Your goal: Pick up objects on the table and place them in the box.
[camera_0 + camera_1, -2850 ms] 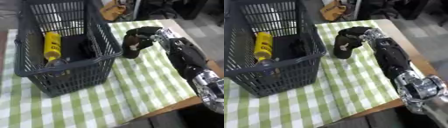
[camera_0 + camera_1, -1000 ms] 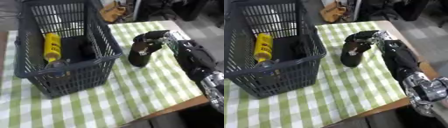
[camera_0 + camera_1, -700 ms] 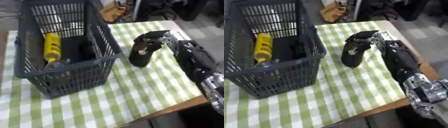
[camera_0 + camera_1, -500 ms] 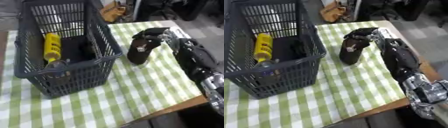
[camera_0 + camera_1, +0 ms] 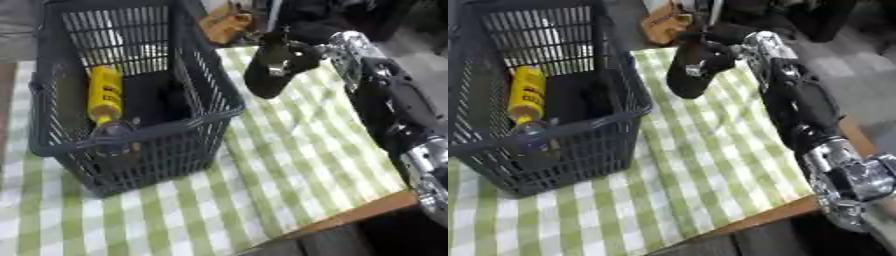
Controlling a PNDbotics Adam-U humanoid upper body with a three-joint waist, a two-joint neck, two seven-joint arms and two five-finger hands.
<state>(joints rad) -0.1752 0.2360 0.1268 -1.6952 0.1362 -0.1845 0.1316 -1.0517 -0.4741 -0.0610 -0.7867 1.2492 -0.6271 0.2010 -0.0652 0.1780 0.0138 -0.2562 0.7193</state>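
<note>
My right hand [image 5: 293, 52] is shut on a dark, rounded oblong object [image 5: 267, 80] and holds it in the air above the green checked cloth, just right of the dark plastic basket [image 5: 201, 80]. The object hangs down from my fingers. Inside the basket lie a yellow bottle [image 5: 105, 94] and a dark item [image 5: 162, 100] beside it. A small round thing [image 5: 112, 134] sits by the basket's near rim. My left hand shows in no view.
The green and white checked cloth [image 5: 297, 150] covers the table, whose wooden edge [image 5: 359, 212] runs along the lower right. A brown bag-like thing [image 5: 226, 26] lies beyond the table's far side.
My right hand has lifted the dark object up and toward the far side of the table, closer to the basket's right wall. The basket's contents have not moved.
</note>
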